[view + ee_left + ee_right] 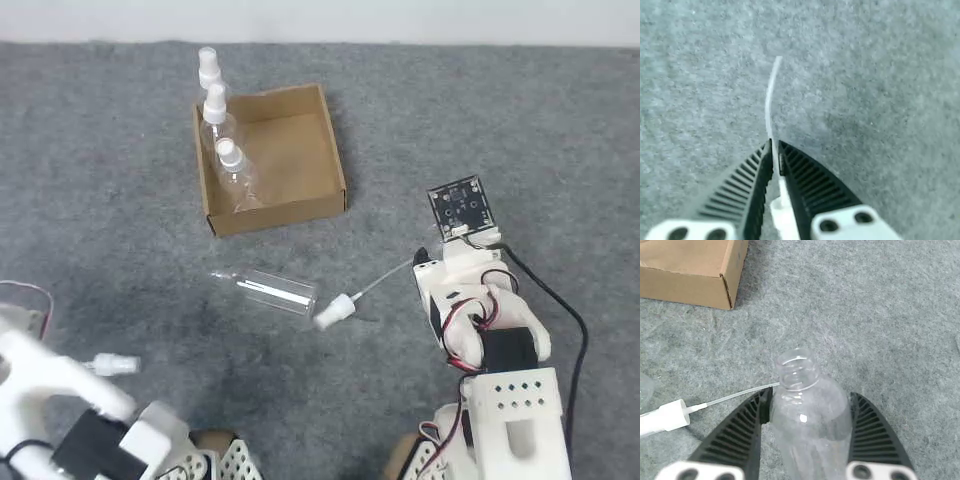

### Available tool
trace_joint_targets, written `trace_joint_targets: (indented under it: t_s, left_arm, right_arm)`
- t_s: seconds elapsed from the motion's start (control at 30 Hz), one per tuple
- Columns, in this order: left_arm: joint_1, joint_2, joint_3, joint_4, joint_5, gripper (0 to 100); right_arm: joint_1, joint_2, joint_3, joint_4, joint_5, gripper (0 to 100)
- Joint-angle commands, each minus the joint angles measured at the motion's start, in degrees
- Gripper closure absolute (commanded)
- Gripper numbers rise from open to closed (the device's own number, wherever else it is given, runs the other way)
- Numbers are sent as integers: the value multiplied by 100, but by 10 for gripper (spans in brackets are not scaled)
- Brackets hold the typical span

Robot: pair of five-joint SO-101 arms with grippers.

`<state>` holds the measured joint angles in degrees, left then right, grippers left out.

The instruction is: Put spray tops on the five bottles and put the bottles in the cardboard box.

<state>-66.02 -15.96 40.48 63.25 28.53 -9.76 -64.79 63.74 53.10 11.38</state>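
Our left gripper (774, 146) clenches a spray top (771, 100) in its jaws; our right gripper (809, 395) grasps an open bottle (807, 415), cardboard box (275, 215) edge at ten o'clock.

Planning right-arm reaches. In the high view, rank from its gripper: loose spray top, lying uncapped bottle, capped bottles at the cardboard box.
1. Loose spray top, beside the right gripper.
2. Lying uncapped bottle, further left.
3. Capped bottles, at the cardboard box.

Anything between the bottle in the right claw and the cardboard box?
Nothing visible. Bare carpet lies between the bottle in the right claw and the cardboard box. The loose spray top and the lying bottle rest off to one side, and part of the box floor is bare.
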Motion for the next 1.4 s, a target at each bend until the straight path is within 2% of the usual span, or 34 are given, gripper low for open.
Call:
trace_joint_targets:
  t_s: [0.0, 0.2, 0.3, 0.67, 0.77, 0.97, 1.2, 1.37]
  left_arm:
    - [-79, -18, -330, -141, 26, 950]
    - [-79, -35, -347, 273, 0, 655]
    - [-141, -35, -470, 308, -369, 584]
    - [-624, -35, -910, 308, -2629, 586]
    - [-624, -18, -892, 308, -3314, 625]
    - [-580, 9, -875, 325, -5451, 794]
    - [-431, -9, -901, 1108, -7930, 799]
    - [-70, 9, -901, 1705, -9266, 817]
  right_arm:
    - [84, -101, -70, -145, -18, 876]
    - [84, -101, -70, -145, -9, 876]
    - [84, -101, -70, -145, -9, 876]
    - [92, -101, -70, -136, -9, 876]
    - [92, -101, -70, -127, -18, 876]
    - [92, -101, -62, -127, -26, 876]
    - [92, -101, -62, -136, -18, 876]
    - [92, -101, -62, -136, -18, 876]
